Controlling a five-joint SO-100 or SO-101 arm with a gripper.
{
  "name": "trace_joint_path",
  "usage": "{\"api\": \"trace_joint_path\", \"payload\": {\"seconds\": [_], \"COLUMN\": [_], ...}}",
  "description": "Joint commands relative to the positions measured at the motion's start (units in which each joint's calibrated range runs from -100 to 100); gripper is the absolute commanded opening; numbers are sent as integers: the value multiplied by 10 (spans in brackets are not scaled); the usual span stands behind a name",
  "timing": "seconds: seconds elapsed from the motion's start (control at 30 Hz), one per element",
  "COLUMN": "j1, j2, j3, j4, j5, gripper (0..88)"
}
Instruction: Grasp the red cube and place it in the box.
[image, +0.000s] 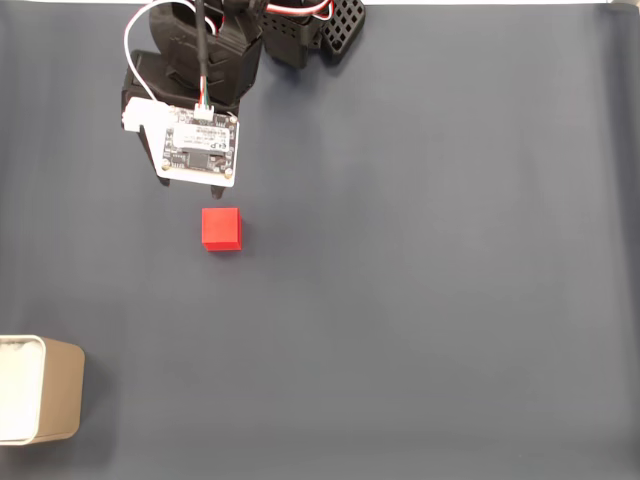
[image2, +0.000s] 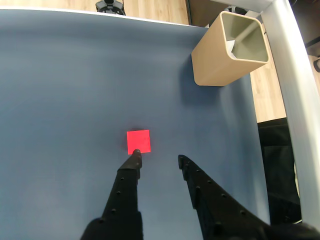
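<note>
Dark blue-grey tabletop (image: 420, 300), bare between objects. Black arm (image: 200, 50) with white circuit board (image: 200, 147) at far edge, left of centre in fixed view. Box (image: 45, 390) upright at near left corner. Fingers (image2: 157, 160) moderately spread, empty, just short of red cube (image2: 138, 141). Cube left of centre, well apart from box.

A dark blue-grey mat (image: 420, 300) carries the red cube (image: 221, 229) and, well apart, the box (image: 40, 390).
</note>
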Motion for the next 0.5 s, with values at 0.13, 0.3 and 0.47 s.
{"api": "trace_joint_path", "payload": {"seconds": [0.13,0.3,0.47], "j1": [-27,-43,-54], "j2": [14,31,45], "j3": [-8,-3,13], "j4": [-23,-29,-47], "j5": [-3,-8,-11], "gripper": [223,246,264]}}
